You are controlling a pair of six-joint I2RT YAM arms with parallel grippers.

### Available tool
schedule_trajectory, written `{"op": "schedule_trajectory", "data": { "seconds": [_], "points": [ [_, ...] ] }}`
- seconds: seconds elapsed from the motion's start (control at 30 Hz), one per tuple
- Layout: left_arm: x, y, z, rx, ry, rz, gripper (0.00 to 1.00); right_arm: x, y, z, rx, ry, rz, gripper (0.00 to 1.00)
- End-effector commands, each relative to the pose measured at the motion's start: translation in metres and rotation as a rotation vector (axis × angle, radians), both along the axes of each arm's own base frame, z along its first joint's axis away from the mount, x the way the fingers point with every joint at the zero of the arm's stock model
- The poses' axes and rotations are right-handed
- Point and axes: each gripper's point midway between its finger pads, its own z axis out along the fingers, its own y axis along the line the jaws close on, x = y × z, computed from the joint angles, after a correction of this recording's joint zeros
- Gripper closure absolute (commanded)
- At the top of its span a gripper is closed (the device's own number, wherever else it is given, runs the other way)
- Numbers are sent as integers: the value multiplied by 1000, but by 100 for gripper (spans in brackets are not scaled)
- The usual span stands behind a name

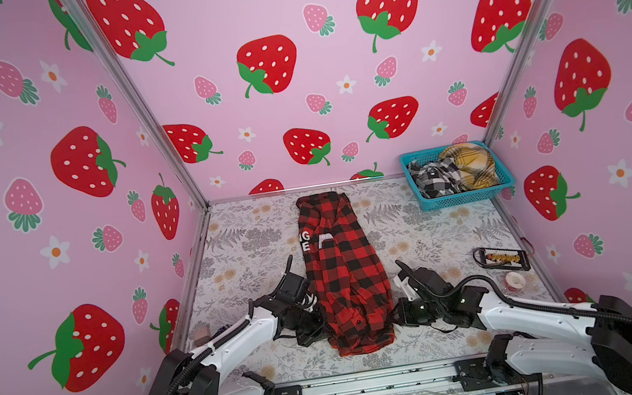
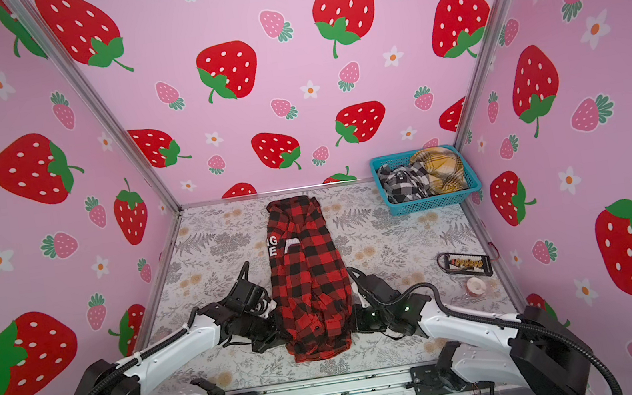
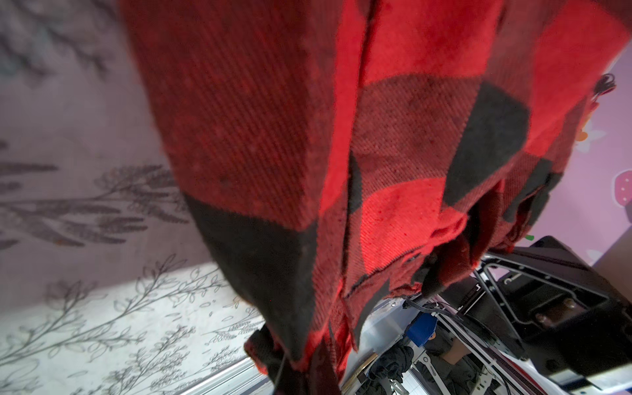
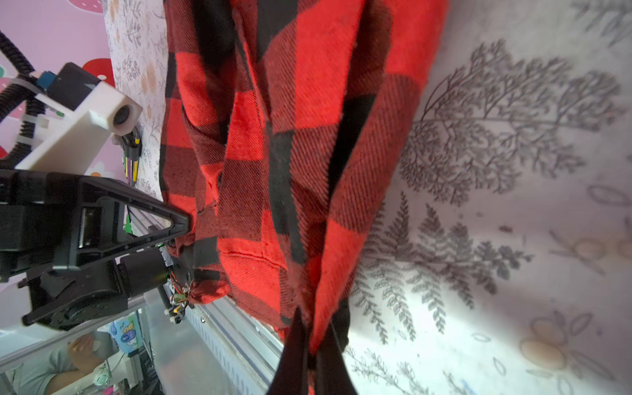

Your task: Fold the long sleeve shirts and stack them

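Note:
A red-and-black check long sleeve shirt [image 1: 341,270] [image 2: 308,275] lies as a long narrow strip down the middle of the table, with white letters on its left edge. My left gripper [image 1: 325,325] [image 2: 283,333] is shut on the shirt's left edge near the front hem. My right gripper [image 1: 394,313] [image 2: 354,319] is shut on the right edge opposite. In the left wrist view the cloth [image 3: 307,154] covers the gripper [image 3: 297,372]. In the right wrist view the dark fingers [image 4: 297,355] pinch the cloth [image 4: 307,154]. A black-and-white plaid shirt [image 1: 431,180] and a yellow plaid shirt [image 1: 469,166] lie crumpled in the basket.
The teal mesh basket [image 1: 461,198] [image 2: 428,204] stands at the back right corner. A black device with cables [image 1: 501,258] and a roll of tape [image 1: 515,280] lie near the right wall. A small brown block [image 1: 202,335] sits by the left wall. A metal rail [image 1: 374,383] runs along the front.

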Motion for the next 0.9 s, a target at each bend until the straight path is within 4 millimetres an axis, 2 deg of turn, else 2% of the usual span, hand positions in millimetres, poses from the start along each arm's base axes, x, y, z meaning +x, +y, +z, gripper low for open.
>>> {"op": "schedule_trajectory", "data": {
  "seconds": [0.0, 0.23, 0.47, 0.73, 0.8, 0.87],
  "points": [
    [-13, 2, 3, -9, 40, 11, 100, -12, -11, -6, -41, 33, -51, 100],
    [-22, 1, 11, -38, 30, 3, 100, -32, -9, -1, -23, 52, -41, 100],
    [-29, 1, 2, -50, 57, 3, 100, -31, -8, -2, -51, 51, -44, 100],
    [-33, 0, 24, -88, 33, -5, 100, -37, -8, 1, -32, 65, -49, 100],
    [-30, -5, 32, -127, 23, 6, 100, -35, -7, 9, -15, 55, -58, 100],
    [-18, -14, 47, -184, -16, 30, 100, -23, -4, 28, 15, 14, -83, 100]
  ]
}}
